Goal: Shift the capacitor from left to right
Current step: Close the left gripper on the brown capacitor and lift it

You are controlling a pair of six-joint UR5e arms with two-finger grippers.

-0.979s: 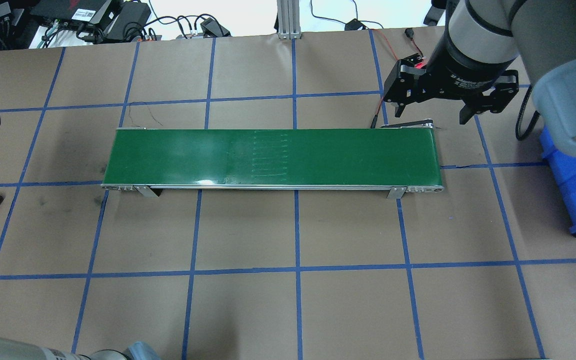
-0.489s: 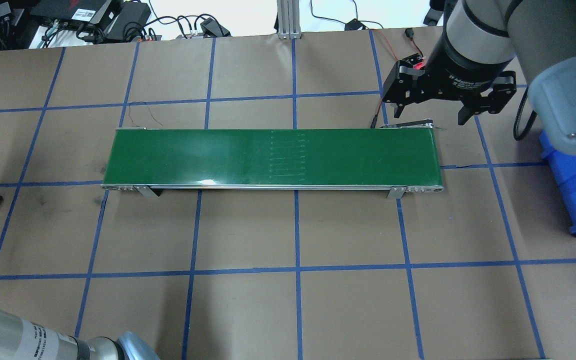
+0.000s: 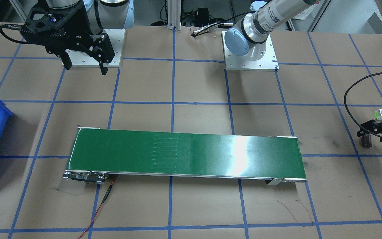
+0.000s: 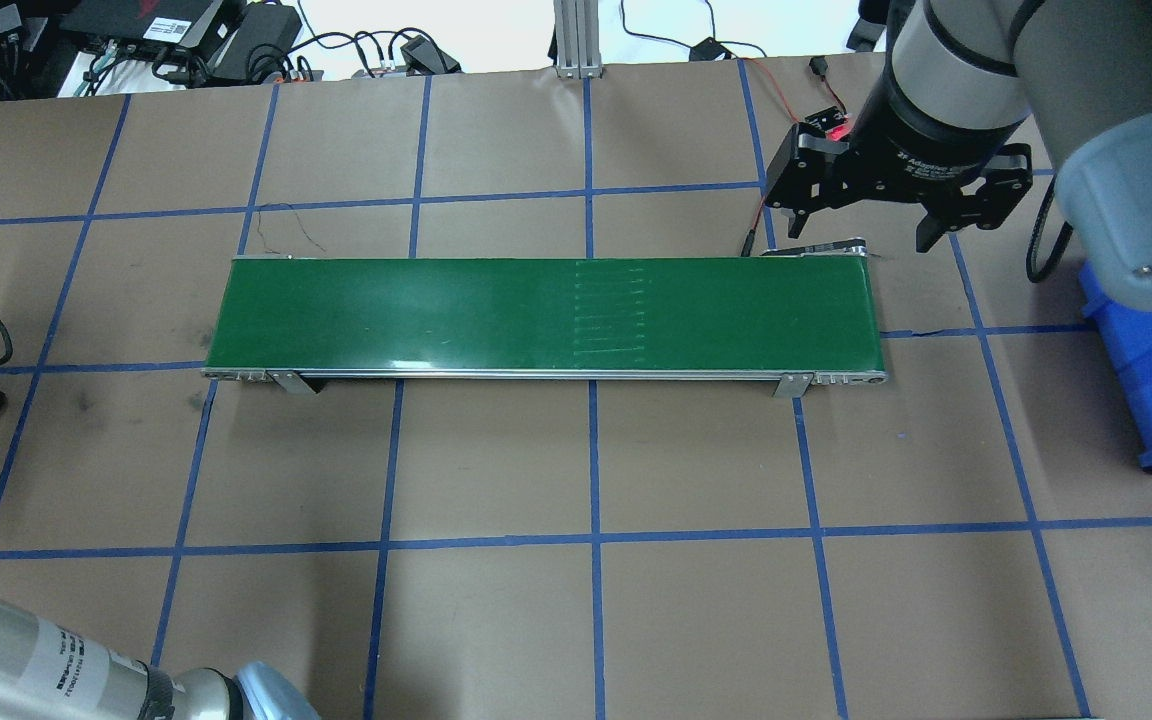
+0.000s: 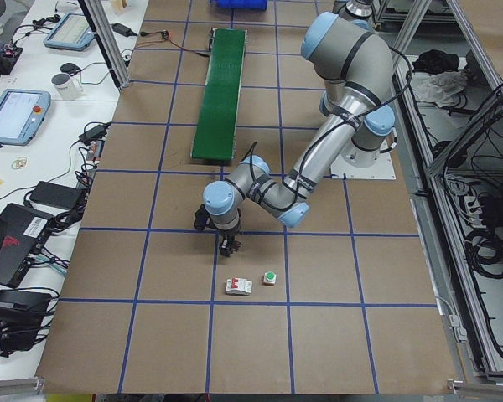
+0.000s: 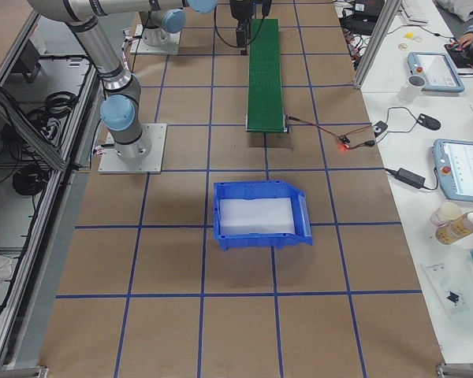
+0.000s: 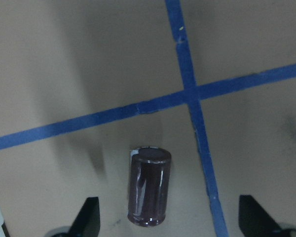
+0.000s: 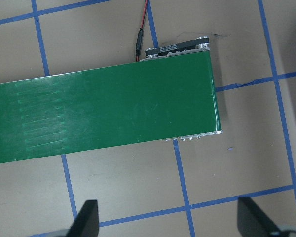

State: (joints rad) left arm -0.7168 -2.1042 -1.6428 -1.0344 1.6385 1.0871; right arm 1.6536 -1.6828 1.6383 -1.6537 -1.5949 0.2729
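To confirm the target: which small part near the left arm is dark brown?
The capacitor, between the open jaws; the green-capped part and red-white block are mostly white.

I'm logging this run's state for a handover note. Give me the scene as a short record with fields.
capacitor: on the table paper, between the left pincer's fingers, not gripped
left pincer: open, low over the capacitor
right pincer: open, holding nothing, near the belt's right end
conveyor belt: green, carrying nothing
blue bin: on the robot's right, beyond the belt's end
task stage: pick not yet made
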